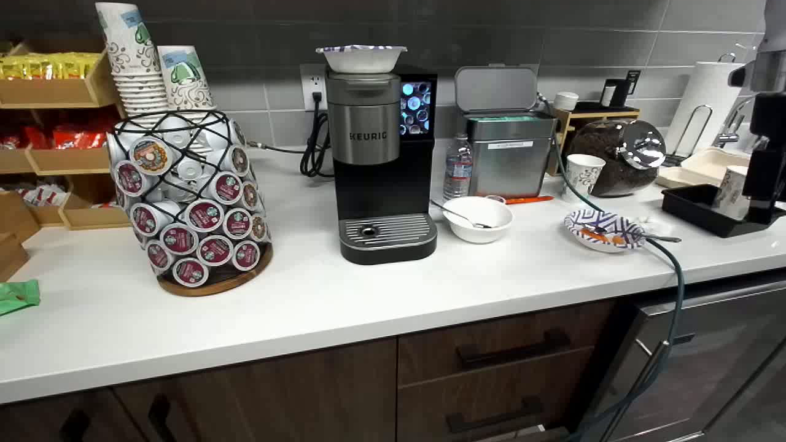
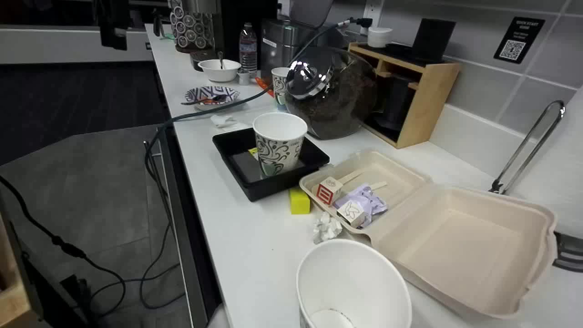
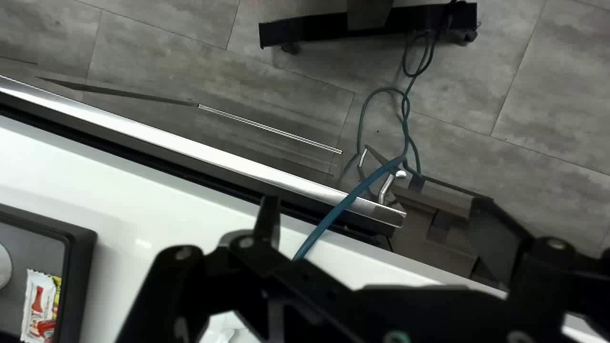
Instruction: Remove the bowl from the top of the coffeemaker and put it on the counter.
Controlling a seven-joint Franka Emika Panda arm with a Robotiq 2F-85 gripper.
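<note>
The gripper (image 3: 376,202) is spread wide, well apart from the bowl (image 1: 363,60), which rests on top of the coffeemaker (image 1: 377,172), itself standing on the counter (image 1: 331,294).

wall (image 1: 491,43): big grey tile, white outlet (image 1: 308,80) | floor (image 3: 548,62): also grey, kinda blotchy | cabinets (image 1: 276,393): dark brown wood, chunky black handles (image 1: 513,352)

The white counter (image 1: 307,301) carries the coffeemaker (image 1: 381,190), a pod rack (image 1: 190,215), a plain bowl (image 1: 471,234) and a black tray (image 2: 278,185).
</note>
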